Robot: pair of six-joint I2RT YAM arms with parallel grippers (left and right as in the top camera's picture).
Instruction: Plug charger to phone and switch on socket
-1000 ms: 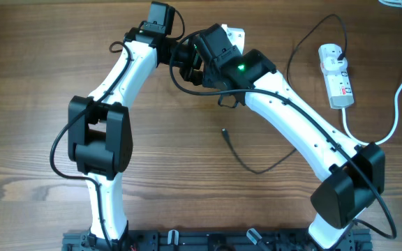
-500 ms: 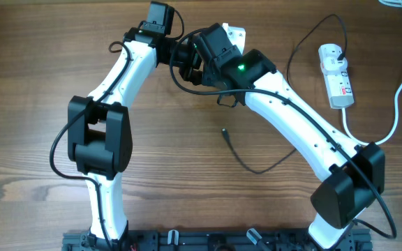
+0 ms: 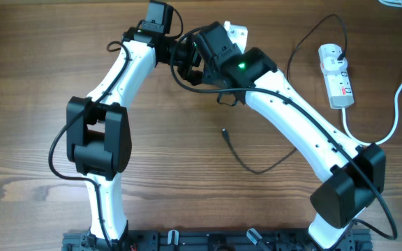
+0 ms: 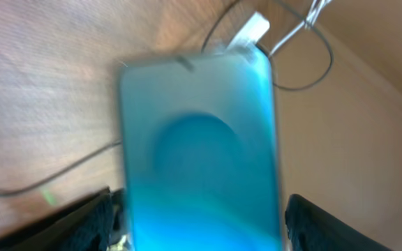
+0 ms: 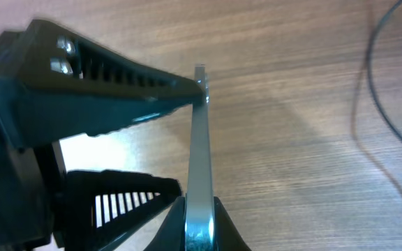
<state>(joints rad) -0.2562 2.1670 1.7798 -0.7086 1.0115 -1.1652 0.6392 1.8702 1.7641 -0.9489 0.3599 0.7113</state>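
Observation:
The phone (image 4: 201,153), with a cyan screen, is held off the table at the far middle. In the right wrist view it shows edge-on (image 5: 199,139), and my right gripper (image 5: 199,209) is shut on its lower end. My left gripper (image 4: 197,223) is open, with a finger on each side of the phone and small gaps to it. In the overhead view the two grippers meet (image 3: 190,63) and hide the phone. The charger's black tip (image 3: 224,130) lies free on the table, and its thin cable (image 3: 257,169) curves right. The socket (image 3: 336,77) lies at the far right.
The socket's white lead (image 3: 396,104) runs along the right edge and off the top corner. A thin black cable (image 3: 306,38) loops from the socket towards the middle. The left gripper's slotted black fingers (image 5: 117,77) fill the left of the right wrist view.
The left arm has edged slightly left. Nothing else has visibly changed.

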